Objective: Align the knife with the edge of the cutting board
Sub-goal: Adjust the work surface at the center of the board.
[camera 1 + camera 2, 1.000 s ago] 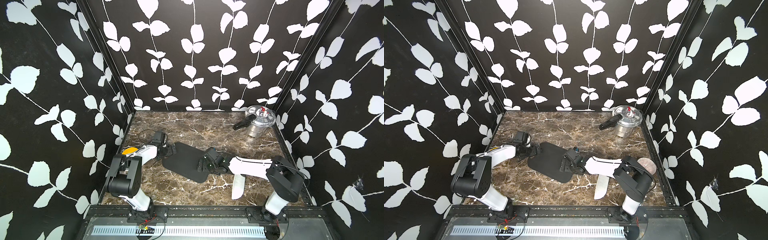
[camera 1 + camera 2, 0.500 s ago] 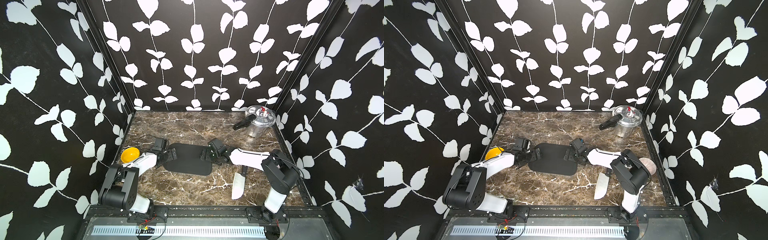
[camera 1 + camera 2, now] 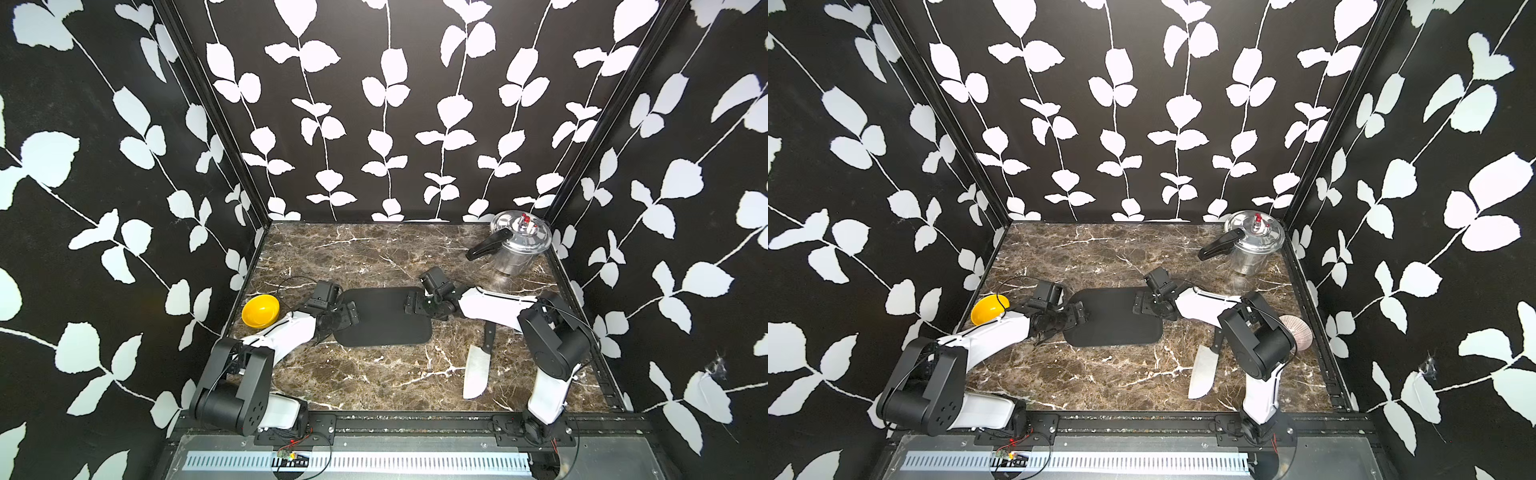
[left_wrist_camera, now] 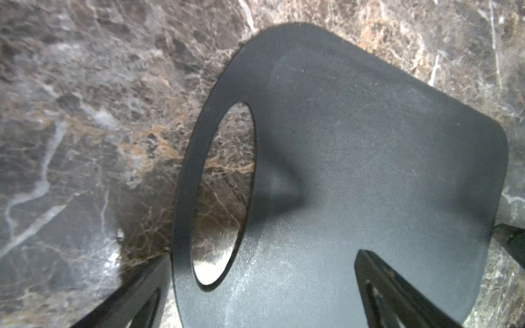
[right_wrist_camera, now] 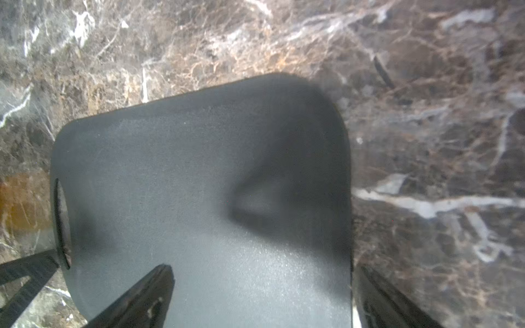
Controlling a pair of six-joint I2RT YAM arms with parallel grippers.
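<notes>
The black cutting board (image 3: 384,318) (image 3: 1113,320) lies flat mid-table, long side across, its oval cut-out (image 4: 224,193) at the left end. My left gripper (image 3: 345,318) (image 4: 262,257) is open at that end, one finger over the board and one off its edge. At the right end my right gripper (image 3: 415,307) (image 5: 263,269) is open too, straddling the board's corner edge. The knife (image 3: 476,372) (image 3: 1201,372) lies apart, right and in front of the board. Its blade points at the table's front edge; its black handle (image 3: 489,334) runs under my right arm.
A yellow bowl (image 3: 260,310) sits at the left wall behind my left arm. A steel pressure cooker (image 3: 517,245) with a black handle stands in the back right corner. A pinkish ribbed round thing (image 3: 1296,332) shows behind my right arm. Patterned walls close three sides.
The board has turned from a diagonal to lying square across the table, with both grippers swinging along at its ends. The yellow bowl has come into view. The knife has stayed put.
</notes>
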